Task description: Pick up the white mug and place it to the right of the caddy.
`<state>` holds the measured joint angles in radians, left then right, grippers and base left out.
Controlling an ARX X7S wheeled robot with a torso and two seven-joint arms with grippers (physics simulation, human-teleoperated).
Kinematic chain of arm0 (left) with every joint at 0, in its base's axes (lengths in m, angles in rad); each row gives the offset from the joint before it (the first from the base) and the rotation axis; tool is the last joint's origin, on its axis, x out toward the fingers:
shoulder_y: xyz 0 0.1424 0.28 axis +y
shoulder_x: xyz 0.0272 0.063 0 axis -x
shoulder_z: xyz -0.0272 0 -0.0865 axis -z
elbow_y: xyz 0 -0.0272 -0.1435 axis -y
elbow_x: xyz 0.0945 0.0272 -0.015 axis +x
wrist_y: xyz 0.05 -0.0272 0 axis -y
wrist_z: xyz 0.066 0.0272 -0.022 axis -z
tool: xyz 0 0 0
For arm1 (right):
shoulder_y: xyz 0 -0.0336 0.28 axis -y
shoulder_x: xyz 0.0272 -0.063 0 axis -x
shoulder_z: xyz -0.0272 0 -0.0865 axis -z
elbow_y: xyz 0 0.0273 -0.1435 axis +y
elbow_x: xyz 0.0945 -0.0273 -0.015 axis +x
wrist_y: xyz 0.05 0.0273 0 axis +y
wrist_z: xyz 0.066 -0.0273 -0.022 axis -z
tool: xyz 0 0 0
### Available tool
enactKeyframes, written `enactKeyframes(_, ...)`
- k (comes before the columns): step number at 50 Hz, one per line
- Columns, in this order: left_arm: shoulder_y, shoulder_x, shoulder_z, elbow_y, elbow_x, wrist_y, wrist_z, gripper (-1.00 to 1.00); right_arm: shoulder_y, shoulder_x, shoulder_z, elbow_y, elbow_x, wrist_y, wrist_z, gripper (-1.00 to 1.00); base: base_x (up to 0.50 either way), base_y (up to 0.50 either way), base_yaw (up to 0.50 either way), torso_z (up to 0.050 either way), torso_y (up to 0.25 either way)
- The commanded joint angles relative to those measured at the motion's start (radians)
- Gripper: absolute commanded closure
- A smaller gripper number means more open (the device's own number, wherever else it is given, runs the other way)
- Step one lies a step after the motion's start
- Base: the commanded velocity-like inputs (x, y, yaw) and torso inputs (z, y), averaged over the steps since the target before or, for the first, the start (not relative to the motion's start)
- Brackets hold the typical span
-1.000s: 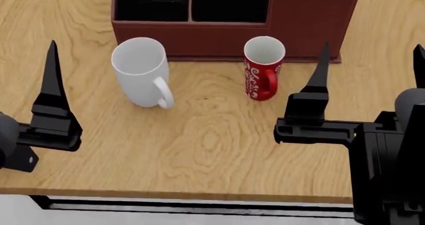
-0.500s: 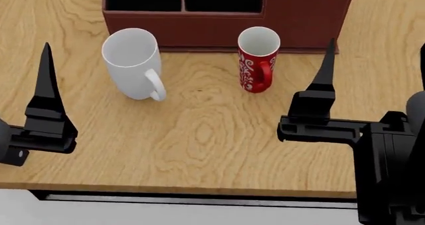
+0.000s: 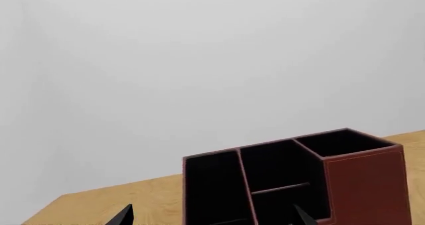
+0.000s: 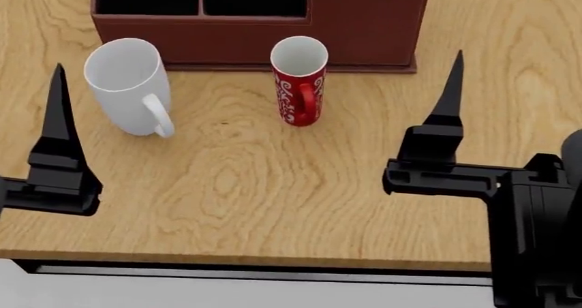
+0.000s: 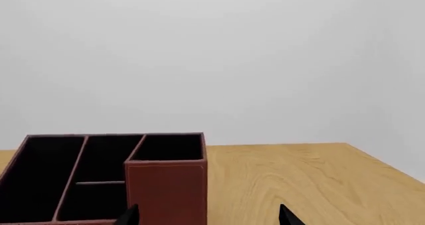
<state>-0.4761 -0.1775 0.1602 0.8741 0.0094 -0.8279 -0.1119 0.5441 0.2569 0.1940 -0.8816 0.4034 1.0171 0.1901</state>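
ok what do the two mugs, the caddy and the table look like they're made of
White mug: probably glazed ceramic, plain smooth white with soft shading.
Red mug: likely ceramic too, glossy red outside with white script, white inside.
Caddy: looks like reddish-brown leather or faux leather, stitched edges visible in the wrist views, black lining.
Table: light wood or veneer, clear swirling grain.

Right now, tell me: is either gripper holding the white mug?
No. The white mug stands free on the table, apart from the left gripper and right gripper.

The wooden desk (image 4: 272, 199) carries a white mug (image 4: 129, 85), a red mug (image 4: 298, 80) and a brown caddy (image 4: 364, 22), all beyond the jaws.
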Motion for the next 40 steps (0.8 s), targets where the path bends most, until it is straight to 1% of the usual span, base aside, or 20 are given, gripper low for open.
enactKeyframes(1, 0.002, -0.009, -0.008, 0.016, -0.006, -0.016, -0.006, -1.0, -0.001, 0.001, -0.005, -0.001, 0.005, -0.003, 0.011, -1.0, 0.0, 0.0, 0.0, 0.0, 0.0)
enactKeyframes(7, 0.002, -0.011, -0.008, 0.009, -0.012, -0.008, -0.009, -1.0, 0.003, -0.01, 0.014, 0.01, 0.02, -0.005, 0.012, -1.0, 0.0, 0.0, 0.0, 0.0, 0.0)
enactKeyframes(10, 0.001, -0.012, -0.007, 0.001, -0.014, -0.003, -0.01, -1.0, 0.0, -0.011, 0.019, 0.014, 0.022, -0.014, 0.011, -1.0, 0.22, -0.01, 0.0, 0.0, 0.0)
enactKeyframes(40, -0.002, -0.018, 0.004, 0.002, -0.031, -0.006, -0.032, -1.0, -0.024, 0.004, 0.033, 0.021, 0.041, -0.032, 0.016, -1.0, 0.32, -0.02, 0.0, 0.0, 0.0)
